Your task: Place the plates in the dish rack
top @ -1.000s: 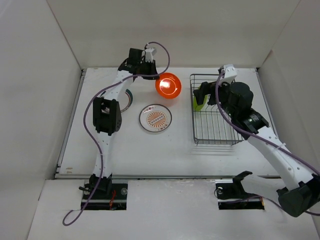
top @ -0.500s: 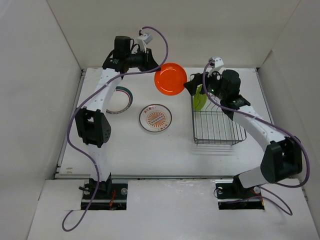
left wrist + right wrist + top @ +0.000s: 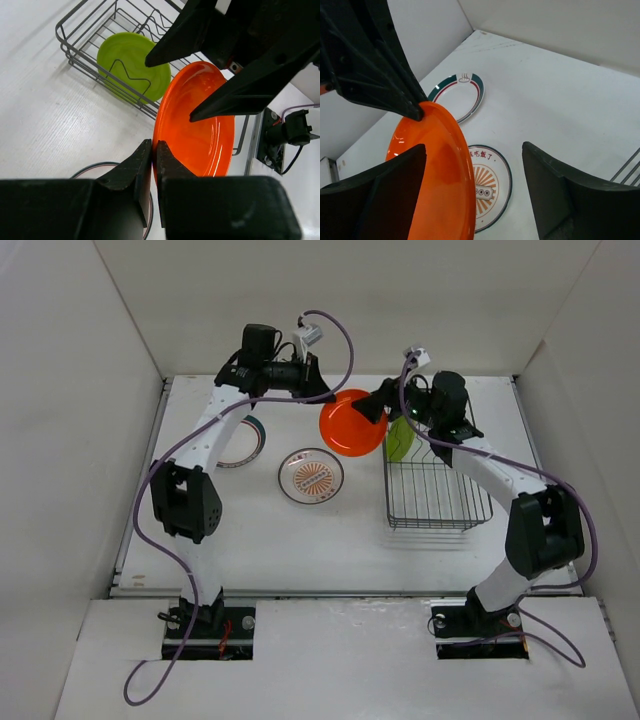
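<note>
The orange plate (image 3: 352, 424) hangs on edge in the air just left of the dish rack (image 3: 437, 498). My left gripper (image 3: 325, 397) is shut on its rim (image 3: 154, 145). My right gripper (image 3: 376, 409) is open, with one finger on each side of the plate's opposite rim (image 3: 474, 147); I cannot tell if it touches. The lime green plate (image 3: 400, 441) stands in the rack's far end (image 3: 134, 65). The sunburst plate (image 3: 311, 476) and the teal-and-red ringed plate (image 3: 254, 439) lie flat on the table, both also in the right wrist view (image 3: 494, 189) (image 3: 463, 94).
White walls close in the table at the back and both sides. The left arm's purple cable (image 3: 340, 340) loops above the plate. The near part of the rack holds nothing.
My left gripper has carried the orange plate right and higher, toward the rack. My right gripper has swung left from the rack and now straddles the plate's rim.
</note>
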